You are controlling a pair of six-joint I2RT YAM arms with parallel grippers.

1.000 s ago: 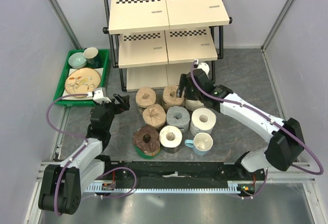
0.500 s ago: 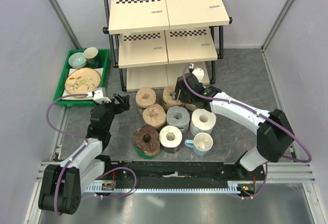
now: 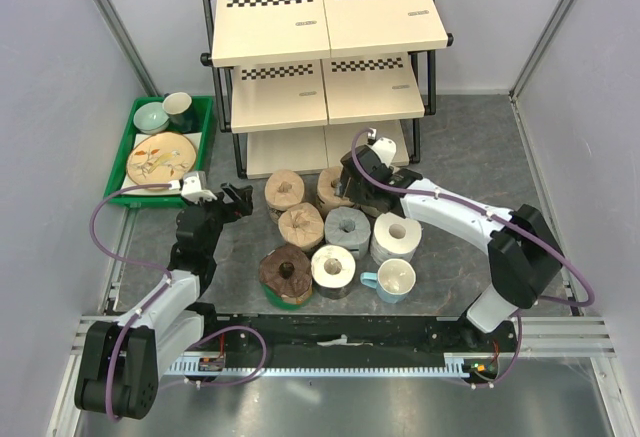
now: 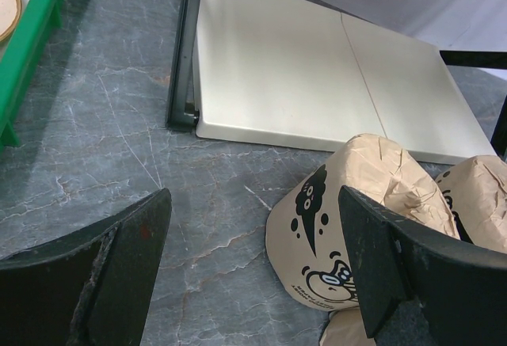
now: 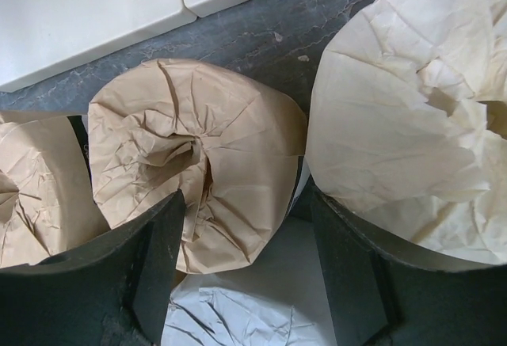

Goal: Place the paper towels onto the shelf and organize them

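The shelf (image 3: 325,57) stands at the back, its boards bare. Several paper towels stand on the floor in front of it: tan rolls (image 3: 285,190) (image 3: 300,224), a grey roll (image 3: 347,227), a white roll (image 3: 396,236), a dark brown roll (image 3: 285,272) and a cream-white roll (image 3: 333,267). My right gripper (image 3: 350,182) is open just above a tan roll (image 5: 198,188), which lies partly between its fingers, with a cream roll (image 5: 404,124) at its right finger. My left gripper (image 3: 237,200) is open and empty above the floor left of a printed tan roll (image 4: 348,219).
A green tray (image 3: 125,162) of dishes sits at the left. A white mug (image 3: 395,279) with a light-blue handle stands front right of the rolls. The shelf's bottom board (image 4: 317,77) lies just behind the rolls, its black post (image 4: 184,61) at the left.
My right gripper has moved left and down, from near the shelf's lower board to just above the tan roll. The left arm has not moved.
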